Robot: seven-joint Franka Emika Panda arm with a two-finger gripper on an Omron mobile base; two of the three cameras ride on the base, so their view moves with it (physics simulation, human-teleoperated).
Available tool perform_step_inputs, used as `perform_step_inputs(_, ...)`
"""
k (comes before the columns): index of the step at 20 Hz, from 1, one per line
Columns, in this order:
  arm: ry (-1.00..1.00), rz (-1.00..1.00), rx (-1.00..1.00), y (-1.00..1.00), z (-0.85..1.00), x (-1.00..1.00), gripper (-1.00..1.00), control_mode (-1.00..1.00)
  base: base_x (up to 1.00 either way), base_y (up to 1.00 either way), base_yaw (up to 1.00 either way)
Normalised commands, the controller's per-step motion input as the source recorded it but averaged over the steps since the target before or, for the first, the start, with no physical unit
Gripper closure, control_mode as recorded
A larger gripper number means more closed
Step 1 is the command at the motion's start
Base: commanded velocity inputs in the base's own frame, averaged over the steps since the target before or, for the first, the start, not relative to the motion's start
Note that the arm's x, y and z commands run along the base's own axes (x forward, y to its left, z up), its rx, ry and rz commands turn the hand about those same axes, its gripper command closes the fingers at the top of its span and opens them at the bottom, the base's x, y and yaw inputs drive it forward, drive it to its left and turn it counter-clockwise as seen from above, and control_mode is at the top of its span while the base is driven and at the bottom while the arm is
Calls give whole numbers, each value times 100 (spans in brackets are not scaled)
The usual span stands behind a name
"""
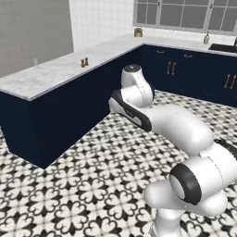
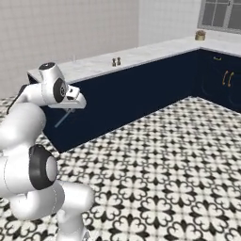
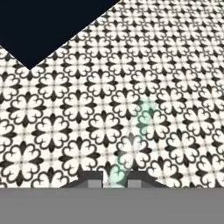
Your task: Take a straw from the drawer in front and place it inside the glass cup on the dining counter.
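Patterned floor (image 3: 52,131) below | straw (image 3: 131,140) clamped between pincer (image 3: 114,181) tips

Glossy white rounded arm (image 1: 185,134) segments with dark joint bands.

The white Franka arm with dark joints (image 1: 185,134) is seen folded low over its base, the elbow bent and the forearm carried forward at about counter height. The two-finger gripper (image 3: 114,180) is pointed downward, and its small dark finger tips (image 3: 92,179) are drawn close together, clamped on something thin.
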Motion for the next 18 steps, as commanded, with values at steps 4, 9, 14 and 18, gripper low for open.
perform_step_inputs(4, 0, 0, 0, 0, 0, 0, 100, 100, 65, 100, -36)
perform_step_inputs(9, 0, 0, 0, 0, 0, 0, 100, 100, 9, 100, -35)
perform_step_inputs(14, 0, 0, 0, 0, 0, 0, 100, 100, -2, 100, -33)
perform_step_inputs(18, 0, 0, 0, 0, 0, 0, 100, 100, -6, 100, -31)
